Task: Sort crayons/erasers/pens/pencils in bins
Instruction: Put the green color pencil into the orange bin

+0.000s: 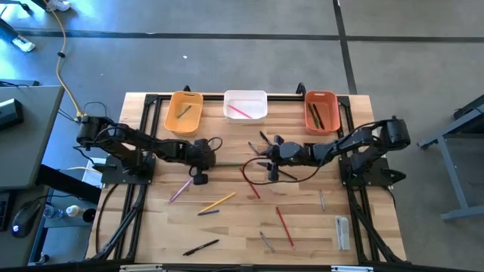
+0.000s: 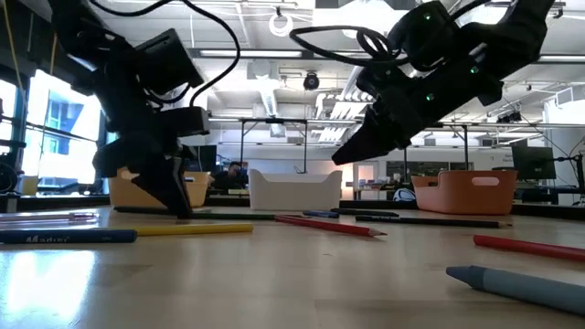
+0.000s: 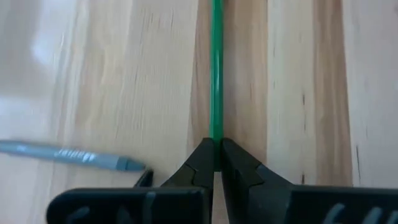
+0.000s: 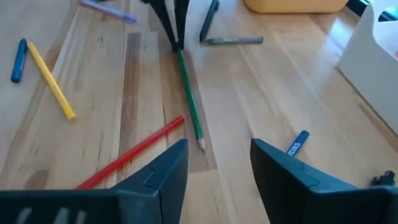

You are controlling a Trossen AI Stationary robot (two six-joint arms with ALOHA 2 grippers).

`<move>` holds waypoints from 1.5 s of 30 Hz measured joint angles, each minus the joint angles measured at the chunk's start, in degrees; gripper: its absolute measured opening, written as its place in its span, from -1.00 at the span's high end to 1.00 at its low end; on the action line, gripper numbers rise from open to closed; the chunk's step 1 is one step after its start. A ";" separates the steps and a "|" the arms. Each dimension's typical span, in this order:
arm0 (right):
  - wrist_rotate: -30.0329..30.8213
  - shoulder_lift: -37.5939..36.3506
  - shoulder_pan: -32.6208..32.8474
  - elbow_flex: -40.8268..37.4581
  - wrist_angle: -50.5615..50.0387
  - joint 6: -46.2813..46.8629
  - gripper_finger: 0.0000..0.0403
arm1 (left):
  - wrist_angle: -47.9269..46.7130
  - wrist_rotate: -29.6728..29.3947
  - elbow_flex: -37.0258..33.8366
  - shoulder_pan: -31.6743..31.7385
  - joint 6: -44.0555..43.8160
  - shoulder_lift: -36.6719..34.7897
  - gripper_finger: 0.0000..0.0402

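High view shows three plastic bins (image 1: 245, 115) partly filled along the worktop's far edge; many sticks remain loose. Left end effector (image 3: 215, 163) clamps a thin green pencil (image 3: 216, 68). Right end effector (image 4: 219, 163) stands apart, empty.

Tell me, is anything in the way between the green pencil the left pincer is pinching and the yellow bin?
Nothing visible blocks it. The left pincer is shut on the green pencil, which lies on the table. Only a grey marker and a dark pen lie flat on the wood between that spot and the yellow-orange bin.
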 joint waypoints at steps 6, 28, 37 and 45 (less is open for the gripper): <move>-2.18 0.83 0.00 2.54 -0.74 0.04 0.17 | 9.26 0.49 -4.08 -0.02 0.05 -0.02 1.00; -8.12 16.61 -2.44 17.43 -18.73 -3.43 0.61 | 14.43 1.12 -5.50 0.00 0.44 0.24 1.00; -8.05 17.21 -2.66 17.40 -19.65 -4.09 0.89 | 14.98 1.09 -5.50 0.01 0.45 0.31 1.00; -8.00 17.65 -2.64 17.47 -20.24 -4.44 0.97 | 11.41 0.87 -3.72 0.00 -1.03 -0.58 0.84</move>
